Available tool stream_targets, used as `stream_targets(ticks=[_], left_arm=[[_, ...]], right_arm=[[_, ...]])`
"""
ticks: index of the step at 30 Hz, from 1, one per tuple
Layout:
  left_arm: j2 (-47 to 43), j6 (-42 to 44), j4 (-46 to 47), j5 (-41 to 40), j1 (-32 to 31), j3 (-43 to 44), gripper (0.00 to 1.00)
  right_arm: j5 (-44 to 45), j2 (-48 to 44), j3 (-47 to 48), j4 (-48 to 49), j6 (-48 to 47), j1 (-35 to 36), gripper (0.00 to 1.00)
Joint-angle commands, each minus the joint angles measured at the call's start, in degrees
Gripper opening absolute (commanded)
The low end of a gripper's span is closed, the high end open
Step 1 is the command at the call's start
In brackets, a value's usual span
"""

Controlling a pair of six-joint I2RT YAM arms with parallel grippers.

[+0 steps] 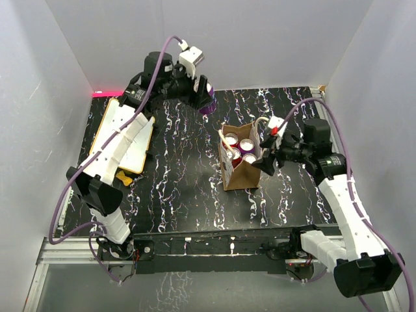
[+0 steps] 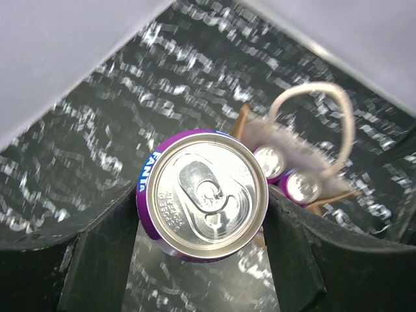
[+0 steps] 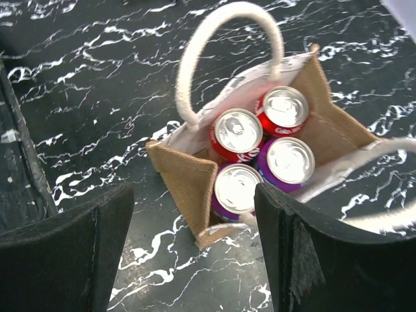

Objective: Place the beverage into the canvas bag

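My left gripper (image 1: 200,96) is shut on a purple Fanta can (image 1: 207,102) and holds it off the table at the back; in the left wrist view the can's silver top (image 2: 207,195) sits between my black fingers (image 2: 97,260). The canvas bag (image 1: 242,175) stands upright mid-table, tan with cream handles (image 3: 221,39). It holds several cans (image 3: 260,149), red and purple. It also shows in the left wrist view (image 2: 305,136), beyond the held can. My right gripper (image 1: 268,158) is open at the bag's right side, its fingers straddling a bag corner (image 3: 188,182).
A white board with a yellow rim (image 1: 125,133) lies at the left, with a small yellow piece (image 1: 123,177) near it. White walls close in the table on three sides. The black marbled tabletop (image 1: 182,188) has a metal rail (image 1: 214,247) along its near edge.
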Motion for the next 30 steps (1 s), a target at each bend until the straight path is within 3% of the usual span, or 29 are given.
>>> stream_targets(ticks=[1, 7, 18, 26, 30], left_arm=[[1.0, -6.6, 7.0, 11.9, -0.4, 7.4, 0.0], [4.1, -14.1, 11.2, 19.4, -1.7, 7.6, 0.0], [7.3, -17.0, 14.3, 22.6, -6.4, 0.7, 0.0], [7.1, -16.0, 15.0, 23.0, -9.5, -4.8, 0.0], [6.8, -14.9, 14.5, 21.4, -10.2, -7.2, 0.0]], right_arm=[[7.2, 2.1, 2.5, 0.1, -3.1, 6.4, 0.76], [12.0, 3.8, -1.6, 7.7, -1.7, 8.4, 0.75], [15.2, 5.4, -8.0, 13.1, -1.2, 9.6, 0.7], [15.9, 5.6, -12.9, 16.9, 0.1, 10.2, 0.61], [15.4, 5.8, -13.4, 16.4, 0.1, 10.3, 0.52]])
